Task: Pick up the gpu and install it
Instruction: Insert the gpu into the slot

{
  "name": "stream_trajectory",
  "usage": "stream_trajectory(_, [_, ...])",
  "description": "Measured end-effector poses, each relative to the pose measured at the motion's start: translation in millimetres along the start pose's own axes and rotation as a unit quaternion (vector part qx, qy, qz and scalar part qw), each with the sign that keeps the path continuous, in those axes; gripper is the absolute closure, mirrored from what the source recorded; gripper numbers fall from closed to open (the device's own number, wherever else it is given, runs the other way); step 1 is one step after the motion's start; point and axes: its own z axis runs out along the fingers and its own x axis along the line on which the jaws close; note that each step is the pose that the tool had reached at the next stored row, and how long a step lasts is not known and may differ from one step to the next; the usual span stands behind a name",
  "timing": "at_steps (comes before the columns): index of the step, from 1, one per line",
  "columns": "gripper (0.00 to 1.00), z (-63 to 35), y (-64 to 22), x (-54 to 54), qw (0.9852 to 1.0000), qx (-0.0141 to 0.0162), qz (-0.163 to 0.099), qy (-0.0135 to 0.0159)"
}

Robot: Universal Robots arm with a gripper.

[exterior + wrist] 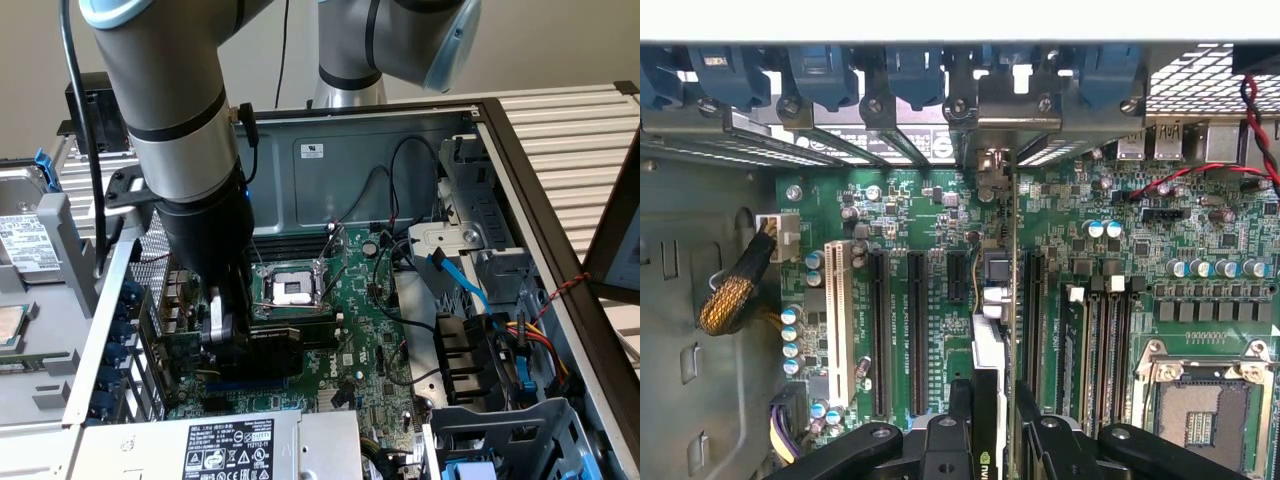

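The gripper [222, 335] is holding the gpu [290, 348] tight between its 2 fingers [960, 425]. The gpu is standing on its edge, low over the green motherboard [365, 330].

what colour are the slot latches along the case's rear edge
Blue latches, clearest in the wrist view, above the green motherboard.
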Motion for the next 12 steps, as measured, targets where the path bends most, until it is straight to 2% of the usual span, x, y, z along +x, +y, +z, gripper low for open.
stream_trajectory(12, [0.73, 0.9, 0.2, -0.2, 1.0, 0.0001, 0.0, -0.0001])
